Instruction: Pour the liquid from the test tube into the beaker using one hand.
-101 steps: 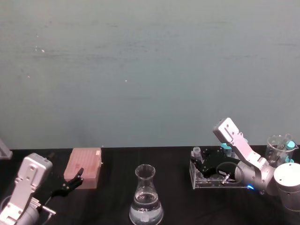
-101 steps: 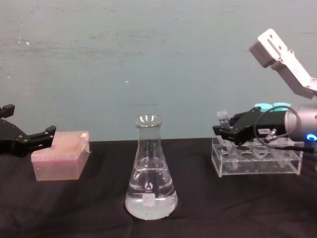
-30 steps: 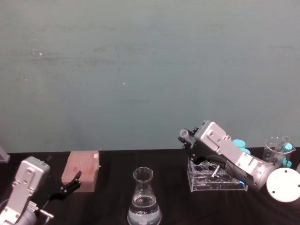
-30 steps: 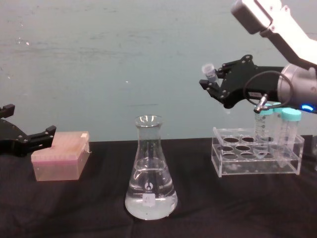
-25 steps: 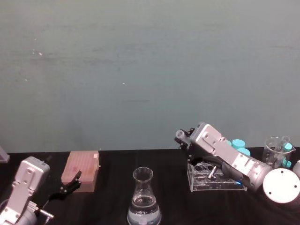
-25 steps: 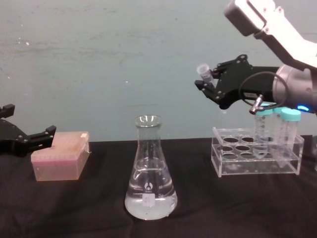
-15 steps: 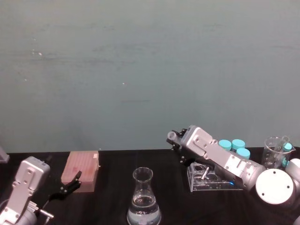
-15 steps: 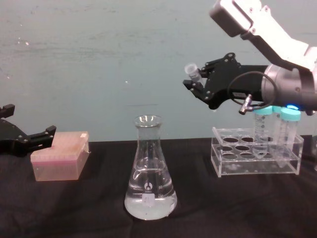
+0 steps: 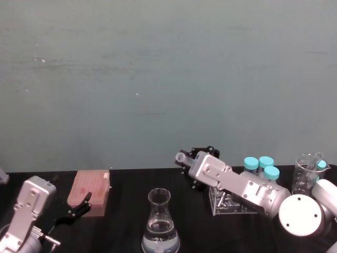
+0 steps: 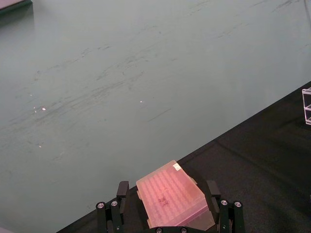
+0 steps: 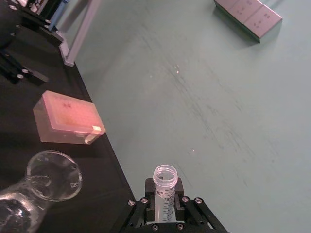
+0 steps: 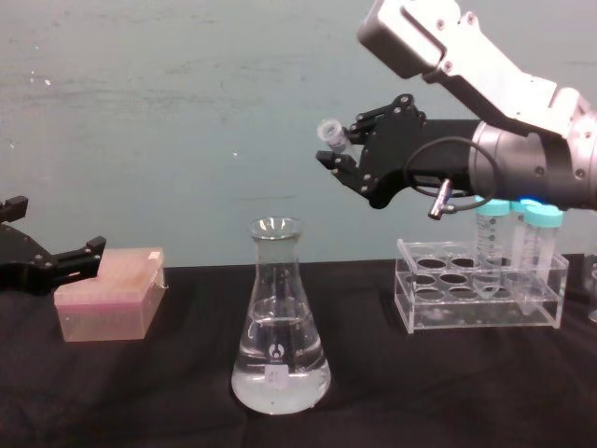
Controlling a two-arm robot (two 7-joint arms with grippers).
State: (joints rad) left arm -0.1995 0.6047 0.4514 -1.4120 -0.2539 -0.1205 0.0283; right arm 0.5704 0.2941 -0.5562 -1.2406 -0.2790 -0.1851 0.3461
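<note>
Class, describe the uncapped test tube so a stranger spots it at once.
Find the big glass flask mid-table, then look up and right to the right hand. The test tube is the slim clear one it grips; unlike the teal-capped tubes in the rack, it has no cap.

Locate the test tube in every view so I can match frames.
Head: test tube centre-right, held by the right gripper, up-right of the beaker.
Chest: test tube upper centre-right, tilted, above the beaker's right.
Right wrist: test tube bottom centre of frame, in the gripper.
Left wrist: not in it; left gripper open facing the pink box.
Shared landmark: pink box.
</note>
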